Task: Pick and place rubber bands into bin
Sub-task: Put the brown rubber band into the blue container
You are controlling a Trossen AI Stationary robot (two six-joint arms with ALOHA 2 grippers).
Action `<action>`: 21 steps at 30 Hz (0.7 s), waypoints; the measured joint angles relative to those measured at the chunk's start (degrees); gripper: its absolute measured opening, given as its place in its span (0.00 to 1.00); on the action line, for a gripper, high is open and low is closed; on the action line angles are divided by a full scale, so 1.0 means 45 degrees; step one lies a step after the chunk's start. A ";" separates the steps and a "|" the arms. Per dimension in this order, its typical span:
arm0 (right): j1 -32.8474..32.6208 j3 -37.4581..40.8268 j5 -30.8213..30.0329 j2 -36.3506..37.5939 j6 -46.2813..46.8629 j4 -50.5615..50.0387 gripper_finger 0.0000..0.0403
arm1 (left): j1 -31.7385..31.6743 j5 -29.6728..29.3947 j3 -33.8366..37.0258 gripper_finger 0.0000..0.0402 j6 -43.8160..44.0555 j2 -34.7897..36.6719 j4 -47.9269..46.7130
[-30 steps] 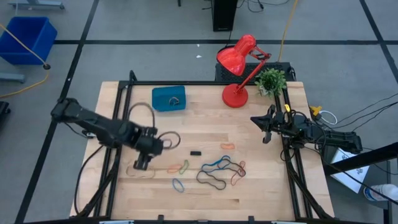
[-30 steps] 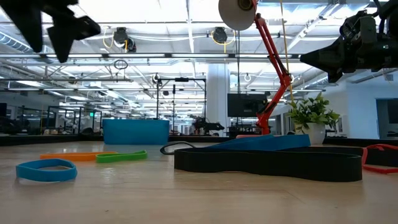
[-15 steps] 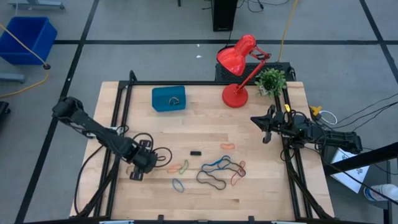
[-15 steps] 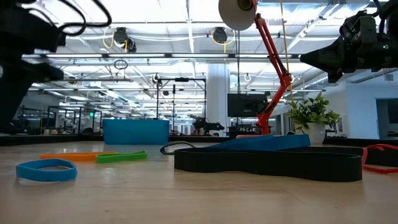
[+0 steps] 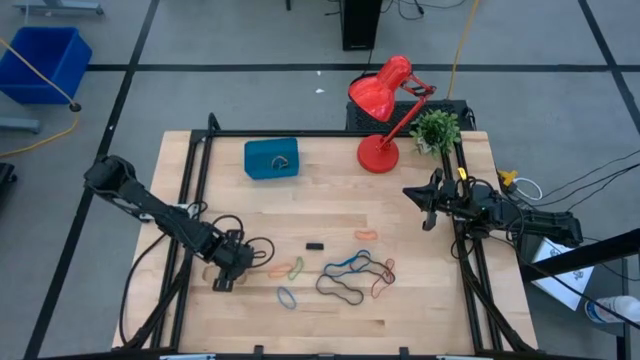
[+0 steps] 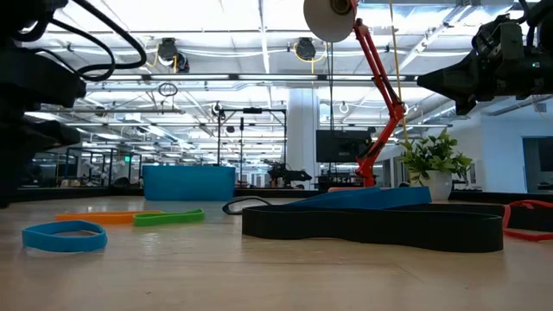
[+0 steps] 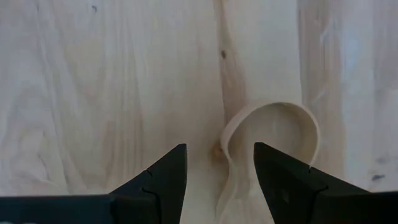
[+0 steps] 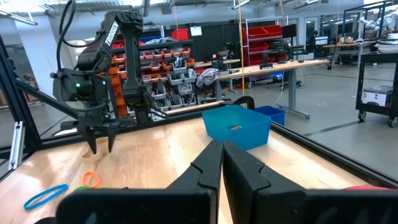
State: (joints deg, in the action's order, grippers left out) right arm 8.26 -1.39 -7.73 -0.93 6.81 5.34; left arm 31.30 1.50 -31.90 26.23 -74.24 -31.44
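Hanging low over the pale wooden surface (image 5: pixel 420 300), the left claw (image 7: pixel 217 180) is half open and empty, with one side of a thin, floppy tan rubber loop (image 7: pixel 273 134) lying between its fingertips and the rest curving off just beside one finger.

A miss is judged likely if the fingers are closed without reaching the wood: so flat a band could be pinched poorly or slipped over. The other coloured elastic bands (image 5: pixel 350 275) are scattered nearby, mid-surface. The small teal-blue rectangular plastic tray (image 5: pixel 271 158) is set well apart, at the far edge. The right claw (image 5: pixel 428 205) is held shut, raised at the surface's right side.
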 joint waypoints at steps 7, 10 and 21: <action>0.0003 0.0005 0.0000 0.0000 0.0000 0.0000 0.02 | -0.0042 -0.0345 -0.0010 0.48 0.0003 0.0000 0.0557; -0.0002 0.0001 0.0000 0.0000 0.0000 0.0000 0.02 | -0.0042 -0.0345 -0.0009 0.48 -0.0019 0.0000 0.0835; 0.0001 0.0000 0.0000 0.0000 0.0000 0.0000 0.02 | -0.0042 -0.0345 -0.0015 0.48 0.0222 0.0000 0.1986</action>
State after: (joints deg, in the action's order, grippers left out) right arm 8.27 -1.39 -7.73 -0.93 6.81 5.34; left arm 31.11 -0.05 -31.97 27.23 -74.24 -22.51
